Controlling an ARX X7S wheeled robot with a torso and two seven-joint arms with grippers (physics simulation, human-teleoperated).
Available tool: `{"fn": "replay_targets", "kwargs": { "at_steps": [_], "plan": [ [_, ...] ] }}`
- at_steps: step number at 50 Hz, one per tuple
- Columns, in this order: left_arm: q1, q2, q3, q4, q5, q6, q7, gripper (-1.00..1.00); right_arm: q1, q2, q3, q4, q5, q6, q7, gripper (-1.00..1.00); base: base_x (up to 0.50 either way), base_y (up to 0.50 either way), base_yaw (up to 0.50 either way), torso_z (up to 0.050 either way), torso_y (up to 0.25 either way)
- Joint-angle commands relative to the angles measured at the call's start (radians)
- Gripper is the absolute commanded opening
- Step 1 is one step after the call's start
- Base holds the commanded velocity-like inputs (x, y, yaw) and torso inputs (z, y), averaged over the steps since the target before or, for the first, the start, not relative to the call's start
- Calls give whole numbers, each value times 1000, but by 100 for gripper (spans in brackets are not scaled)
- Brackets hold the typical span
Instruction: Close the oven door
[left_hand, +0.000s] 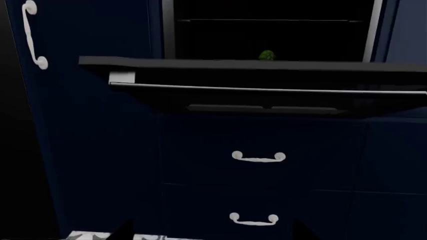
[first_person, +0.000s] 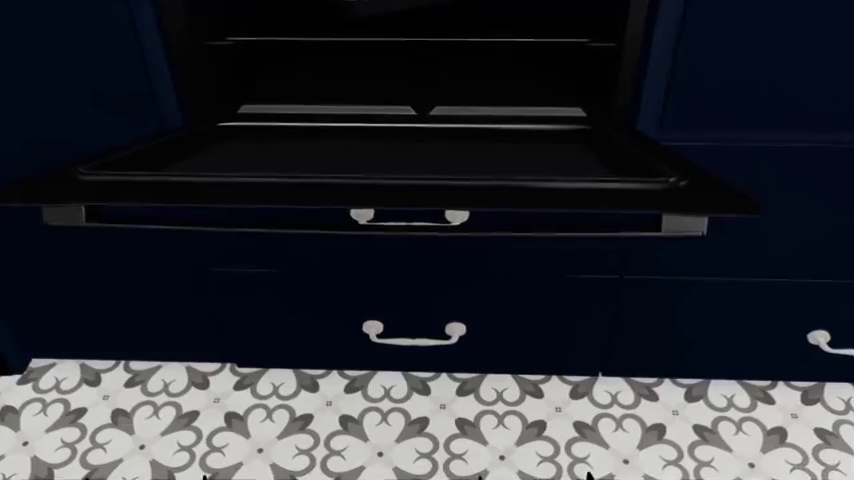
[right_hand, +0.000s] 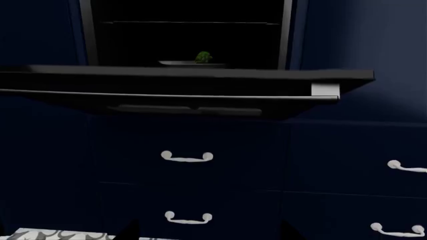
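The oven door (first_person: 387, 160) is a glossy black panel lying flat and open, sticking out horizontally from the dark oven cavity. Its long thin bar handle (first_person: 374, 228) runs along the front edge between grey end brackets. From the left wrist view I see the door (left_hand: 267, 63) edge-on and above, with the handle (left_hand: 267, 90) under it. The right wrist view shows the door (right_hand: 200, 72) and handle (right_hand: 167, 95) the same way. My left gripper (left_hand: 213, 236) and right gripper (right_hand: 210, 236) are both open, empty, low down and well short of the door.
Navy drawer fronts with small white curved handles (first_person: 414, 335) sit below the door, with more to the right (right_hand: 403, 167). A small green item (right_hand: 203, 57) rests on a plate inside the oven. A tall navy cabinet with a white handle (left_hand: 32, 35) stands on the left. Patterned floor tiles (first_person: 400, 430) lie below.
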Motion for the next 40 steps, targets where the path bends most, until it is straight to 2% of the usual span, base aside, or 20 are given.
{"fn": "replay_targets", "kwargs": {
  "at_steps": [1,4,5,6,8,40],
  "plan": [
    [0,-3,6,0,-5,3,-3,100,1,3,-4,1,5,-4,4,100,0,0,0,-28,0],
    [0,-4,7,2,-6,2,-5,100,1,4,-6,1,6,-5,5,100,0,0,0,-28,0],
    [16,-26,8,120,-15,-94,-26,100,2,4,-7,2,6,-4,5,100,0,0,0,-29,0],
    [3,-8,9,19,-7,-13,-10,100,2,5,-7,2,7,-4,5,100,0,0,0,-28,0],
    [-3,-5,10,-3,-7,2,-6,100,2,5,-8,1,8,-2,6,100,0,0,0,-29,0],
    [-10,-13,24,-6,-16,-4,-20,100,4,15,-22,-4,19,-2,17,100,0,0,0,-29,0]
  ]
}}
